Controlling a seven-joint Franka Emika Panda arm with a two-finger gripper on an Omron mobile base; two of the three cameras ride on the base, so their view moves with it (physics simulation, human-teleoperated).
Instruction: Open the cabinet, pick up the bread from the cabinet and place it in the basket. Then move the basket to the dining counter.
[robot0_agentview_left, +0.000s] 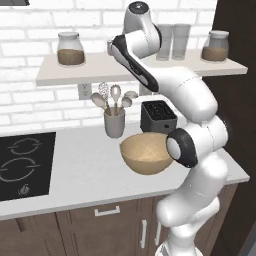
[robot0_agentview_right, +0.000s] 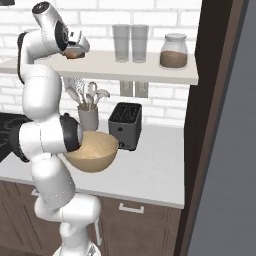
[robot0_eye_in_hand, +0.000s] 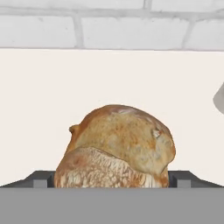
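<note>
On the left of the shelf (robot0_agentview_left: 90, 75) stands a jar (robot0_agentview_left: 69, 48), well clear of the work. Below it the utensil cup (robot0_agentview_left: 114, 121) sits on the worktop (robot0_agentview_left: 85, 170), and just right of it the basket (robot0_agentview_left: 145, 153) waits near the arm's base, likely so the drop will be short. A toaster (robot0_agentview_left: 158, 116) stands behind the basket. Up on the shelf the gripper (robot0_agentview_right: 74, 52) has its jaws spread wide either side of the bread (robot0_eye_in_hand: 117, 148), one fingertip (robot0_eye_in_hand: 40, 180) low at each flank; the roll rests on the shelf between them, not yet pinched. The hand seems levelled to close across its width. Further right stand two glasses (robot0_agentview_right: 130, 43) and a second jar (robot0_agentview_right: 173, 51)
</note>
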